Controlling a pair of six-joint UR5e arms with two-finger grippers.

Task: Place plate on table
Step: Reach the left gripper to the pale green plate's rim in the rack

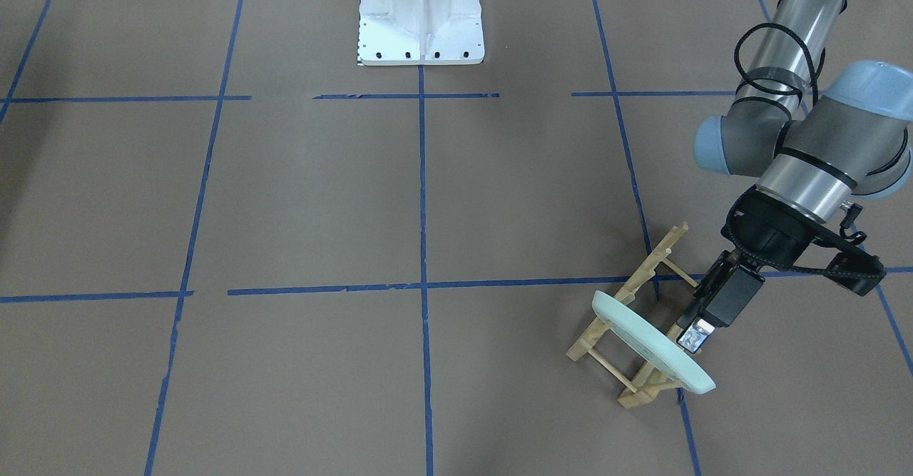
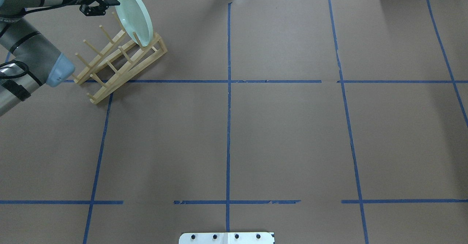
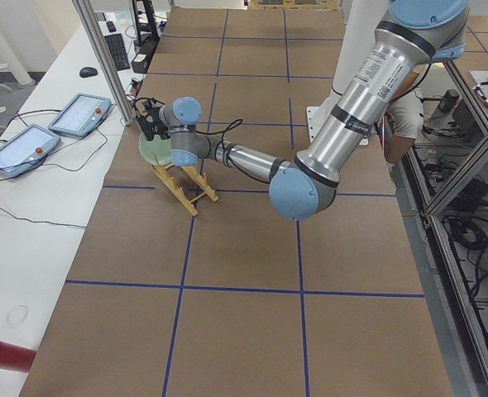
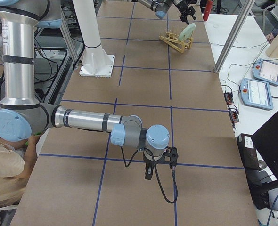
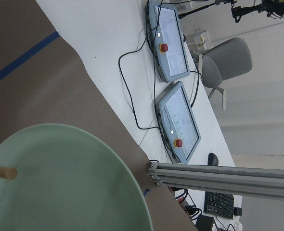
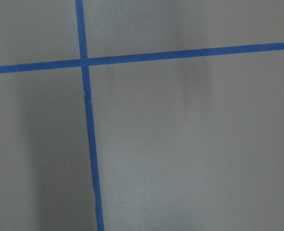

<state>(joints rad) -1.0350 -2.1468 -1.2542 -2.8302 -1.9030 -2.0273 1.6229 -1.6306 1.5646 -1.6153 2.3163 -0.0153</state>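
The pale mint-green plate (image 1: 653, 344) stands on edge between the pegs of a wooden rack (image 1: 660, 255), at the far left of the table (image 2: 285, 138) in the overhead view (image 2: 133, 15). My left gripper (image 1: 695, 333) is right at the plate's upper rim, on the robot's side of it, also seen from overhead (image 2: 109, 4). Its jaws look apart and hold nothing. The left wrist view shows the plate's inner face (image 5: 60, 183) close up, with one peg across it. My right gripper (image 4: 149, 173) hangs low over bare table far from the rack; it is open.
The white robot base (image 1: 421, 16) stands at the middle of the robot's side of the table. Beyond the table edge by the rack are two teach pendants (image 5: 173, 43) and an aluminium post (image 5: 219, 175). The right wrist view shows only paper and blue tape (image 6: 84, 62).
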